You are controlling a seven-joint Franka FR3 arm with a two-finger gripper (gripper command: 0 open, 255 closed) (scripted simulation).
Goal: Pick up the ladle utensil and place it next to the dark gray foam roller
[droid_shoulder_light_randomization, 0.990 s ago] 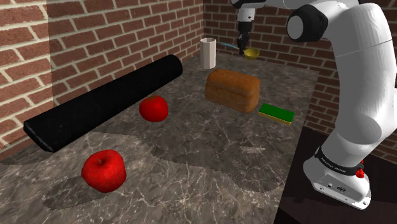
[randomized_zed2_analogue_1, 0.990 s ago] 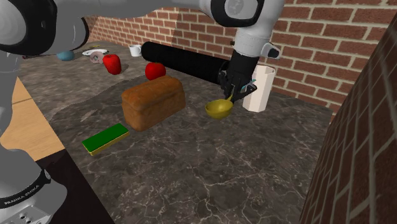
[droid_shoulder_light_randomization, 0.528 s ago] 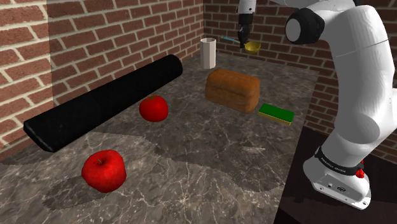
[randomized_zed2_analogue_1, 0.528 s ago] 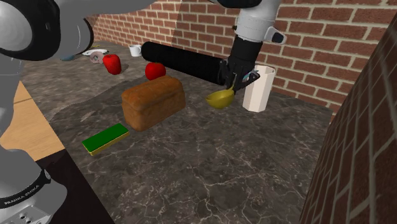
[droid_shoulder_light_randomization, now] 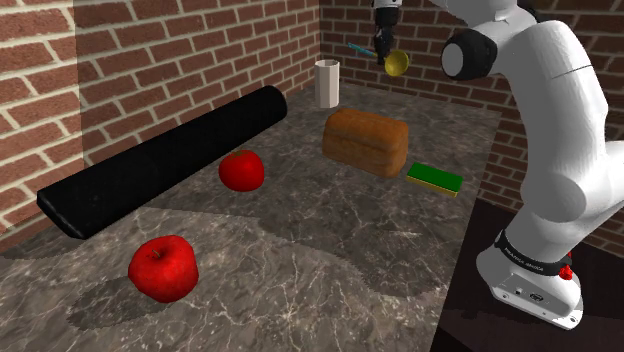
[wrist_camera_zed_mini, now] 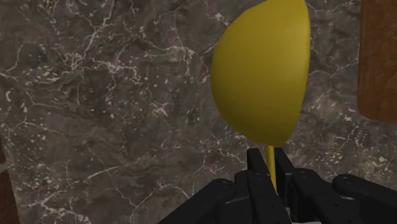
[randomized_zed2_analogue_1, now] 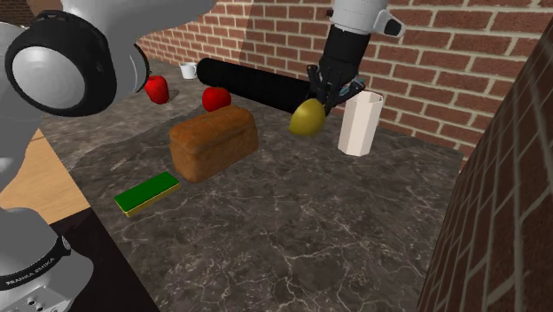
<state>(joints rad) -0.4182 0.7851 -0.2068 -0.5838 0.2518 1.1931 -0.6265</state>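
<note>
The ladle (droid_shoulder_light_randomization: 395,64) has a yellow bowl and a blue handle end. It hangs in the air above the counter's far end, clamped in my black gripper (droid_shoulder_light_randomization: 381,48). In the second exterior view the ladle bowl (randomized_zed2_analogue_1: 307,116) dangles below the gripper (randomized_zed2_analogue_1: 326,91), tipped on edge, next to the white cup (randomized_zed2_analogue_1: 361,123). In the wrist view the yellow bowl (wrist_camera_zed_mini: 263,70) looms large and its thin stem runs down between the shut fingers (wrist_camera_zed_mini: 259,167). The dark foam roller (droid_shoulder_light_randomization: 165,158) lies along the brick wall, and the same roller (randomized_zed2_analogue_1: 257,83) shows behind the bread.
A brown bread loaf (droid_shoulder_light_randomization: 365,140) sits mid-counter, a green and yellow sponge (droid_shoulder_light_randomization: 434,179) beside it. Two red apples (droid_shoulder_light_randomization: 241,170) (droid_shoulder_light_randomization: 163,267) lie in front of the roller. The white cup (droid_shoulder_light_randomization: 327,83) stands in the far corner. Brick walls bound two sides.
The gripper has risen with the ladle, lifting it well off the counter. The bowl has tipped from level onto its edge.
</note>
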